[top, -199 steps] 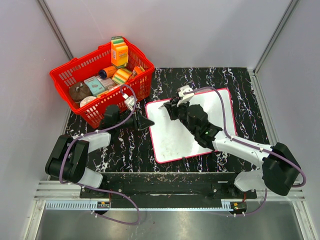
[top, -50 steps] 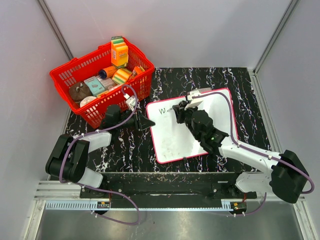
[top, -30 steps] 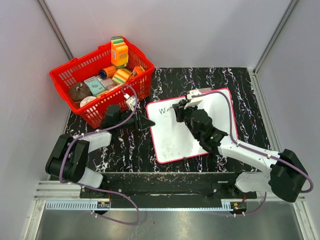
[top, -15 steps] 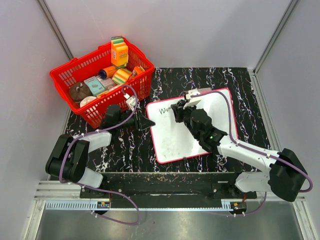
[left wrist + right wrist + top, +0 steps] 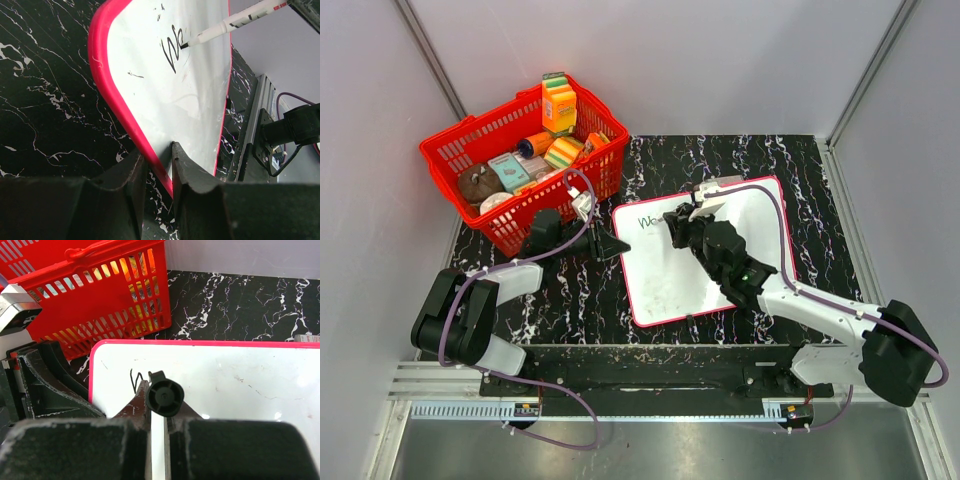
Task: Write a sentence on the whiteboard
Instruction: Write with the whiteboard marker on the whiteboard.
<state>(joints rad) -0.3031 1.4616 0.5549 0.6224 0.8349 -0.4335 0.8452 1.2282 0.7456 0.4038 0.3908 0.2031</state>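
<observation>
The whiteboard [image 5: 750, 215], white with a red-pink frame, lies on the black marbled mat. Black writing [image 5: 647, 221] stands near its far left corner; it also shows in the left wrist view [image 5: 172, 50]. My left gripper [image 5: 616, 245] is shut on the whiteboard's left frame edge [image 5: 125, 115]. My right gripper [image 5: 676, 222] is shut on a white marker [image 5: 235, 22] with a black end [image 5: 164, 397]. The marker tip touches the board just right of the writing.
A red basket [image 5: 445, 155] with several groceries stands at the back left, close behind the left gripper; it also shows in the right wrist view [image 5: 100, 300]. A small white object [image 5: 307, 338] lies past the board's far edge. Grey walls enclose the table.
The writing has grown from nothing to a W and a further stroke. My right gripper has shifted slightly right along the board with the marker. The left arm has not moved.
</observation>
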